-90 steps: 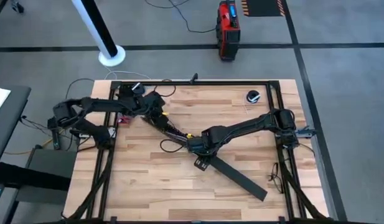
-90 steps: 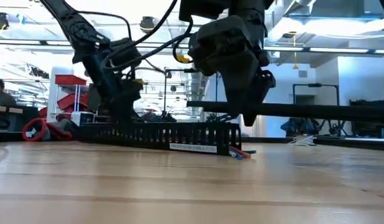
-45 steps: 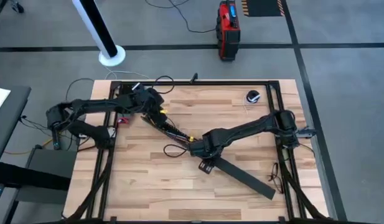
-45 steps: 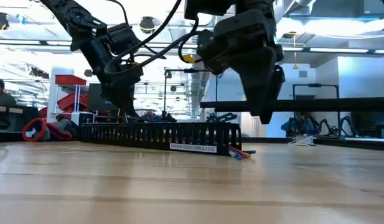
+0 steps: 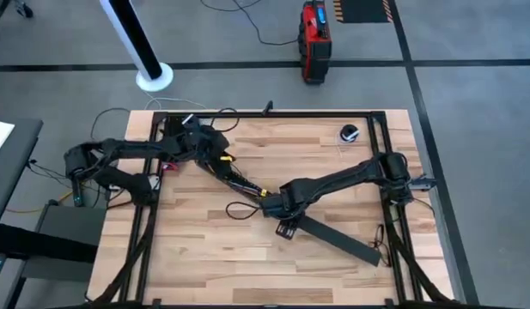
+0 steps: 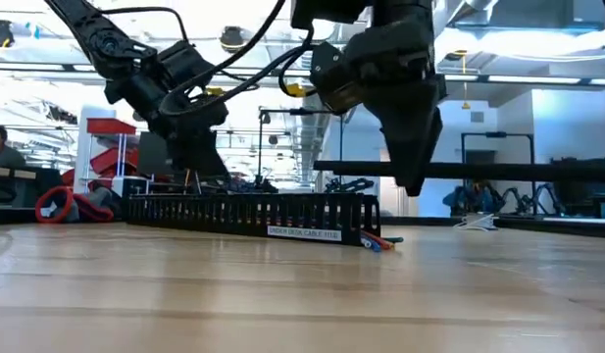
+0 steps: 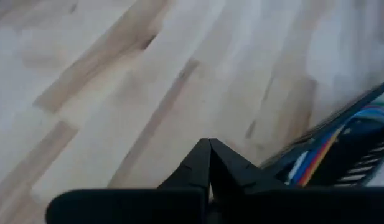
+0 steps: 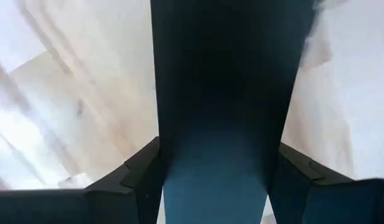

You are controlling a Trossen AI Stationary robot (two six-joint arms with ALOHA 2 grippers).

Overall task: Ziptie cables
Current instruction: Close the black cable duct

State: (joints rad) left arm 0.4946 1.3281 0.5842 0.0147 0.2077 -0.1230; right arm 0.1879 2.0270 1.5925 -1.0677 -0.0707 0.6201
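Cables, a bundle of thin flexible wires in blue, white, red and yellow, lay in the long black comb-slotted plastic channel just beside the left gripper; that gripper's two dark fingers met at their tips with nothing between them, hovering over bare wood at the channel's far end, the wires a little to one side of it; in the high view the left gripper sat over the upper end of the diagonal channel. The right gripper was clamped around a flat black rigid strip, its fingers pressing either edge of it; in the high view the right gripper stood at the channel's lower end, with the strip reaching away from it toward the table's near right corner; in the low view the strip hung level, clear of the light wooden table, and a few wire ends poked out of the channel's end below it. A dark loop of the arm's own cable hung just beside the right gripper.

By my judgement the step in hand was handling the strip near the channel, not yet tying; no ziptie could be made out. The next move likely called for settling the strip along the channel, while the left gripper reopened to gather the wires.
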